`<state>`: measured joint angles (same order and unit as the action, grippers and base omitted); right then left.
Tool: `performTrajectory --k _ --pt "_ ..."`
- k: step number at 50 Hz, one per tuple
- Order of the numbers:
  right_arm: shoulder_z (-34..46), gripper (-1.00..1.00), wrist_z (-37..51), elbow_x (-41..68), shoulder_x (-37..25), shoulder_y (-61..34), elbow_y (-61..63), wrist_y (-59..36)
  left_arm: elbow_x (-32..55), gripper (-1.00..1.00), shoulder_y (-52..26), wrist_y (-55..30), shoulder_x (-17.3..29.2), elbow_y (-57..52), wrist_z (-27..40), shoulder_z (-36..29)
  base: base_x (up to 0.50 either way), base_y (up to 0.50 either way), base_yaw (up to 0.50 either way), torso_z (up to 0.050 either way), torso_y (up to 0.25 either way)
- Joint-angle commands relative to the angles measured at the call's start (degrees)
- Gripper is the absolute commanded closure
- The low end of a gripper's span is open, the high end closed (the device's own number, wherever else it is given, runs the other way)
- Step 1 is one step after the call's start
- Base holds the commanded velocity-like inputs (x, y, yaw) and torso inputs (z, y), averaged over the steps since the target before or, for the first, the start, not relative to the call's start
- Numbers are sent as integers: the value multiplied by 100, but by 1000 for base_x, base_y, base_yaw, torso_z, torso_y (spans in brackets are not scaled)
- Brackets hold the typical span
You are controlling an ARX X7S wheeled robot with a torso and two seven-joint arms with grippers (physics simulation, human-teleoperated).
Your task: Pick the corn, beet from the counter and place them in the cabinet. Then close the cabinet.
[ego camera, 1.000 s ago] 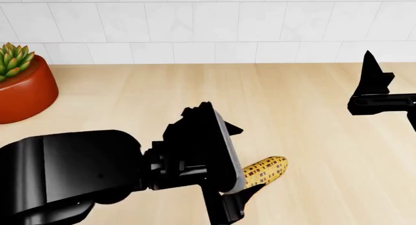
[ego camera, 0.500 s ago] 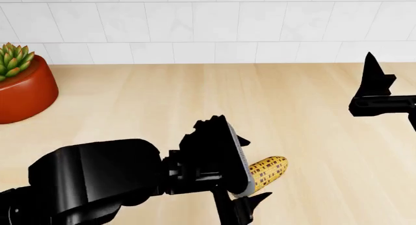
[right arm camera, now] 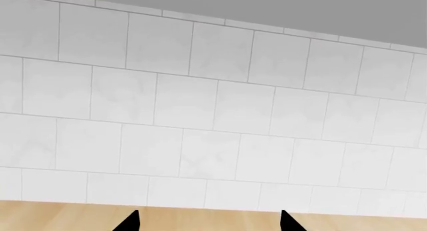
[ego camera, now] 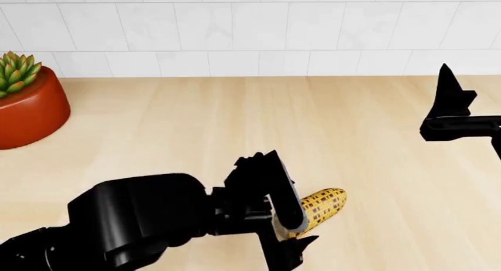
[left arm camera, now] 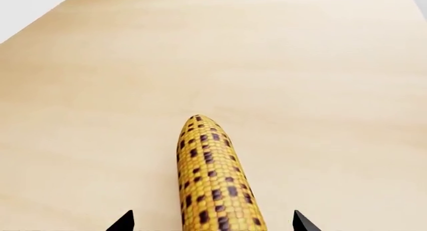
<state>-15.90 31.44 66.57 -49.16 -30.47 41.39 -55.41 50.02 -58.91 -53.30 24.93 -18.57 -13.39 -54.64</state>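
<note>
The left gripper (left arm camera: 212, 222), fingers spread, straddles the corn (ego camera: 321, 206) lying on the worktop (ego camera: 376, 183); the right gripper (right arm camera: 208, 222) likewise hangs spread.

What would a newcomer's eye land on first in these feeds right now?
The yellow corn lying on the pale counter, with the left claw open astride its near end, one fingertip either side in the left wrist view. Next, the spiky succulent in its red pot at the far left by the tiled wall.
</note>
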Motion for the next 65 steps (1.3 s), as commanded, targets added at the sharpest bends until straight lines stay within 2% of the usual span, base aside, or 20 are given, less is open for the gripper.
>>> performTrajectory --k 1,25,26,41,49,58,65 --pt "30 -100 -15 -25 -8 -10 -25 26 -178 -100 116 246 -87 349 -267 -202 0 0 0 0 0" --pt "23 -100 34 18 -20 38 -10 50 -39 -100 351 483 -230 815 -551 -209 0 0 0 0 0" --pt "23 -100 25 6 -20 48 -15 59 -23 100 350 477 -227 806 -546 -199 0 0 0 0 0" --pt "10 -100 23 -2 -24 88 -22 113 325 100 230 265 -17 288 -216 119 0 0 0 0 0" --pt "-32 -100 85 117 -76 39 -7 80 404 100 -80 134 200 -364 89 347 0 0 0 0 0" --pt "-119 -100 110 204 -144 47 0 75 835 100 -370 -63 418 -886 616 926 0 0 0 0 0" --pt "-102 -100 126 217 -141 38 2 86 954 100 -432 541 664 -1484 625 1569 0 0 0 0 0"
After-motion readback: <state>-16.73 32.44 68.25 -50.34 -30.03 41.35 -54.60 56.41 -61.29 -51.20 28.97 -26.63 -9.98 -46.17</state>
